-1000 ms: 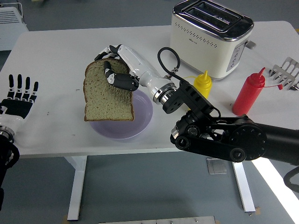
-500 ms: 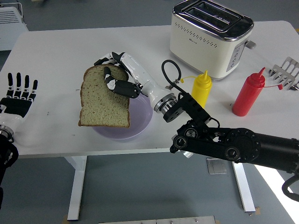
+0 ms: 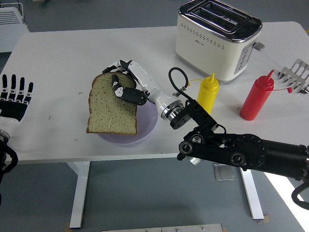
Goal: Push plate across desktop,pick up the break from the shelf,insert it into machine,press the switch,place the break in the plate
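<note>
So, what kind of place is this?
Probably a robot lab staged as a kitchen: a white table on a grey floor, a toaster, and two sauce bottles, with no real kitchen fittings visible.

Black jointed arm (image 3: 241,152), white forearm, black-tipped fingers (image 3: 116,83), looped cable (image 3: 176,77)

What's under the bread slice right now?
The purple plate lies below the bread slice, which the right hand holds by its top edge. Only the plate's right and near rim show; the slice hides the rest, so contact cannot be judged.
</note>
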You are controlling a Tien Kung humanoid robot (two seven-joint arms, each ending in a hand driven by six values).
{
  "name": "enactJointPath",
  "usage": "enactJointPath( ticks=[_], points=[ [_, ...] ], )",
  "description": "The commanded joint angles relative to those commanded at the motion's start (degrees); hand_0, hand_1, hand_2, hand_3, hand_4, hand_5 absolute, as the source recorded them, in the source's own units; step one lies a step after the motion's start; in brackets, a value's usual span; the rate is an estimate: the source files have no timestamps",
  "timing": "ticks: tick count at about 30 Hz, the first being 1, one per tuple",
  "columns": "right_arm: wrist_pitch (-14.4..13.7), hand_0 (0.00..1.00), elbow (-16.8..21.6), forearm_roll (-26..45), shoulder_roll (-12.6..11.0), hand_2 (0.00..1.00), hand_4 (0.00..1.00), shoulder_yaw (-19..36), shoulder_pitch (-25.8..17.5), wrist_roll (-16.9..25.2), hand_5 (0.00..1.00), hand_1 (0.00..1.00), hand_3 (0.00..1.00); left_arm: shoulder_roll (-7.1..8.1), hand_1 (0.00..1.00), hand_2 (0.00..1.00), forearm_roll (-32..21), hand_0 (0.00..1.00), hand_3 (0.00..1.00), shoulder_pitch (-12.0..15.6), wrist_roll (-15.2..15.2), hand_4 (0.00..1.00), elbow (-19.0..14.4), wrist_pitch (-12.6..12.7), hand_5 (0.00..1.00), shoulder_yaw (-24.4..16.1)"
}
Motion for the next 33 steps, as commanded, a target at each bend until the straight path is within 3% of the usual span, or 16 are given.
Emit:
enactJointPath(
  ticks=[11, 12, 16, 18, 33],
  points=[
    [0.0, 0.434, -3.3, -0.3, 0.2, 0.416, 0.112, -0.7, 0.3, -4.1, 0.002, 0.320, 0.424, -0.03, 0.709, 0.658, 1.7, 0.785, 0.607, -0.6, -1.2, 0.558, 0.9, -0.2, 0.888, 0.8],
    [0.0, 0.472, -3.5, -0.4, 0.3, 0.415, 0.110, -0.8, 0.3, -4.7, 0.002, 0.368, 0.423, -0.05, 0.711, 0.658, 1.9, 0.785, 0.605, -0.7, -1.3, 0.558, 1.0, -0.2, 0.886, 1.0],
    [0.0, 0.472, -4.2, -0.7, 0.4, 0.415, 0.110, -1.0, 0.2, -6.7, 0.002, 0.368, 0.423, -0.11, 0.711, 0.658, 2.5, 0.785, 0.605, -1.0, -1.4, 0.558, 1.4, -0.4, 0.886, 1.6],
    [0.0, 0.518, -4.5, -0.8, 0.4, 0.418, 0.105, -1.2, 0.2, -7.2, 0.002, 0.400, 0.425, -0.12, 0.711, 0.659, 2.7, 0.786, 0.605, -1.2, -1.5, 0.559, 1.5, -0.4, 0.886, 1.7],
    [0.0, 0.530, -6.5, 0.2, 1.1, 0.429, 0.099, -3.1, 0.5, -8.1, 0.002, 0.422, 0.428, -0.17, 0.712, 0.659, 2.8, 0.789, 0.604, -2.1, -1.8, 0.560, 1.6, -0.1, 0.882, 3.8]
  ],
)
